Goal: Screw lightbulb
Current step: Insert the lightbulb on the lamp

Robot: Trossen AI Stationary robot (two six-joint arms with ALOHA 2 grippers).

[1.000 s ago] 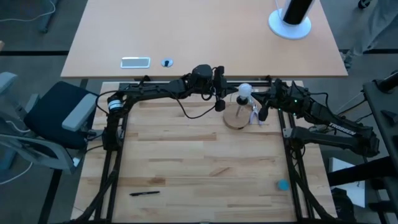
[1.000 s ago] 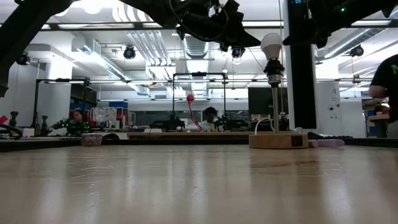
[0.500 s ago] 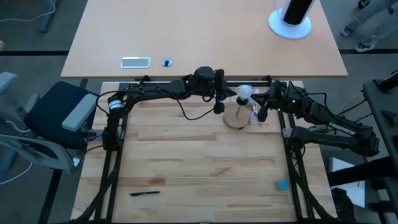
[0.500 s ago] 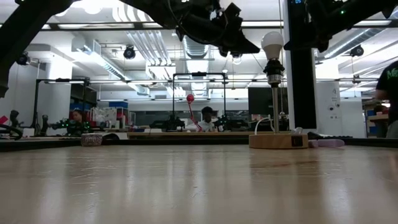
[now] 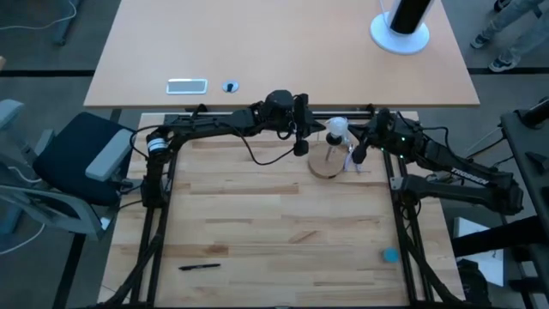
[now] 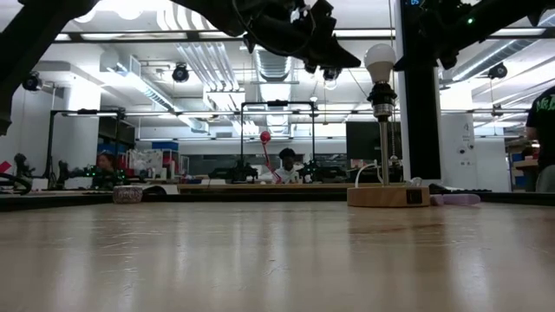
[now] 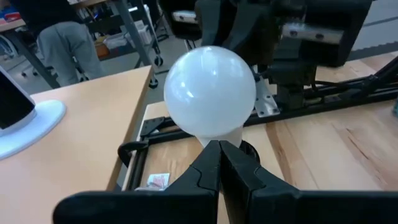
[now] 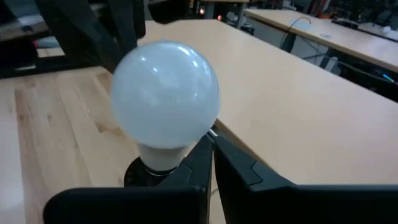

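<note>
The lightbulb [image 5: 337, 127] sat upright in the socket atop the wooden lamp base [image 5: 323, 166]. It was prob. light, slick and fragile, best held round the dome. Left gripper [image 5: 301, 148] and right gripper [image 5: 358, 155] flanked it, both pressed together, empty.

lightbulb [image 7: 209, 92] base hidden behind left claw [image 7: 219, 163], distant people blurred

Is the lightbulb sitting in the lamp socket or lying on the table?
In the socket: the lightbulb stands upright atop the silver post of the wooden base.
</note>
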